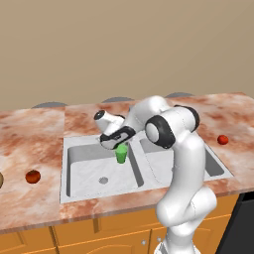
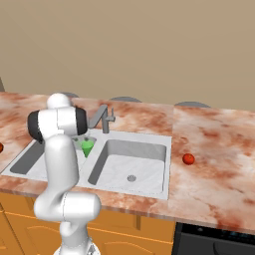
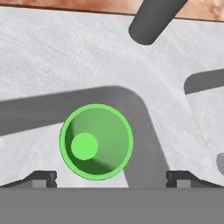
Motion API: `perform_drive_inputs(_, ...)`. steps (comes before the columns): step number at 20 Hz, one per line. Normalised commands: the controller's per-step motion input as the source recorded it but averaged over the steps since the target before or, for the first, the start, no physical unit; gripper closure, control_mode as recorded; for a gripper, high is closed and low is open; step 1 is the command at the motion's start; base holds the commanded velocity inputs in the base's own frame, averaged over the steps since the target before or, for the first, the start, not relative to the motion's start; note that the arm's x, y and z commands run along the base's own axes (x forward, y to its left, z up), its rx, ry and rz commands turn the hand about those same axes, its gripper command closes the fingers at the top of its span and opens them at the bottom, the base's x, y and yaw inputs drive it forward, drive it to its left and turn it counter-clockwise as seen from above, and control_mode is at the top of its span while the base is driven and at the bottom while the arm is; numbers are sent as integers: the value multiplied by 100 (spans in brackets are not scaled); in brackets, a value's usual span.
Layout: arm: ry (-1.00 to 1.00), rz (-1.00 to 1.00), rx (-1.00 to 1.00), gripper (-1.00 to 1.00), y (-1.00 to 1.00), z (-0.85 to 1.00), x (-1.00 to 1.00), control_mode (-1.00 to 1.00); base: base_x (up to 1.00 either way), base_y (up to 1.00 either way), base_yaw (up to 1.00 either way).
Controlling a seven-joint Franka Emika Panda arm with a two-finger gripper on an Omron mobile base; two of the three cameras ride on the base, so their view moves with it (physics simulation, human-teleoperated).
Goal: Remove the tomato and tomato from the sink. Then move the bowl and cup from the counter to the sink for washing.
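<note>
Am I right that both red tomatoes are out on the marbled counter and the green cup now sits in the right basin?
Not quite: the small green tapered cup is in the left basin of the pale grey sink, as the left base view shows. Both round red tomatoes do lie on the marbled counter.

Kitchen setting. A plain beige wall (image 1: 124, 44) rises behind the work area, unbroken and evenly lit. Three grey rounded shapes (image 1: 119, 99) sit at the foot of the wall; what they are cannot be told. Below the stone top run orange wooden cabinet fronts (image 1: 99, 233) with small pale knobs (image 1: 144, 242). A dark appliance front (image 2: 219, 239) adjoins the cabinets at one end.
</note>
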Motion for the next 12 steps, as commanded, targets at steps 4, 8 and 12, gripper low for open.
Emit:
perform_drive_inputs(4, 0, -10, 0, -100, 5, 19, -23, -100, 0, 0, 0)
perform_drive_inputs(8, 0, -5, 1, -100, 8, 13, -22, -100, 0, 0, 0)
perform_drive_inputs(12, 0, -5, 2, -100, 3, 10, -25, -100, 0, 0, 0)
